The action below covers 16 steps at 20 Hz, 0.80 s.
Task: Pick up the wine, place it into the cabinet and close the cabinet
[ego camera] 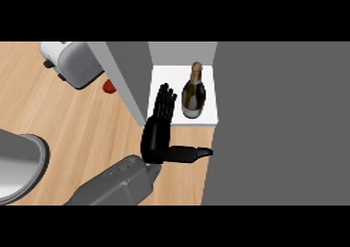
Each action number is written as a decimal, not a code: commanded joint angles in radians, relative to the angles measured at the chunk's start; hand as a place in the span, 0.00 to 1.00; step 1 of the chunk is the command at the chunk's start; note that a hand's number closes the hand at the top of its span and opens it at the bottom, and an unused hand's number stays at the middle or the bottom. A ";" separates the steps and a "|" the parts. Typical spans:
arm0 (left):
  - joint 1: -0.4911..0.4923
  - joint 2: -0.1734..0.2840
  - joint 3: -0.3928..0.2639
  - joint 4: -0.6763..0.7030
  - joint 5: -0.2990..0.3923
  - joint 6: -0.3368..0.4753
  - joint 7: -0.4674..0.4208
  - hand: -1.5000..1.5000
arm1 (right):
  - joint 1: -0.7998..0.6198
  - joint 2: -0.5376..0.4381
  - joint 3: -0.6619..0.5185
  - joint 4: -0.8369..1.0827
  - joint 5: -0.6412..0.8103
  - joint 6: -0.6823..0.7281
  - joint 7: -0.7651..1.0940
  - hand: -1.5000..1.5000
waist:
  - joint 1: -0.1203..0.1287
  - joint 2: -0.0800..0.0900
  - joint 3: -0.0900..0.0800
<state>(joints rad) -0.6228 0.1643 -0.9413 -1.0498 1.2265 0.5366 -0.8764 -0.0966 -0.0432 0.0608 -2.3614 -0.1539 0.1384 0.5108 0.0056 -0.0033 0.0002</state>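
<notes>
You see the dark glass wine bottle [194, 94] upright in the white-floored cabinet [168, 77], neck toward the view's top. Your left robot hand [159, 130] is spread flat beside it; a red object [108, 87] is half hidden.

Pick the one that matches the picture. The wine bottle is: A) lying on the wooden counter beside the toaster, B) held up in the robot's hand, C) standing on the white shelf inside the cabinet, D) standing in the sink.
C: the wine bottle stands upright on the white shelf inside the cabinet, with the open left hand beside it and not curled round it.
</notes>
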 commanded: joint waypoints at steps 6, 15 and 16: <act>0.176 0.246 -0.012 -0.419 -0.127 0.023 0.130 0.00 | 0.074 -0.020 -0.026 -0.033 -0.055 0.050 -0.040 0.00 | 0.003 -0.002 0.001; 0.320 0.492 0.041 -0.693 -0.159 -0.090 0.168 1.00 | 0.024 -0.123 0.050 -0.116 -0.135 0.162 0.082 1.00 | 0.009 -0.002 -0.001; 0.333 0.499 0.064 -0.701 -0.150 -0.093 0.170 1.00 | 0.103 -0.140 0.043 -0.129 -0.183 0.229 0.028 1.00 | 0.001 -0.002 0.000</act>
<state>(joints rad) -0.3471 0.5623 -0.9241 -1.6505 1.0711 0.4854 -0.7232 -0.0415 -0.1469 0.0862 -2.3985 -0.2316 0.3076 0.5047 0.0089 -0.0050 0.0005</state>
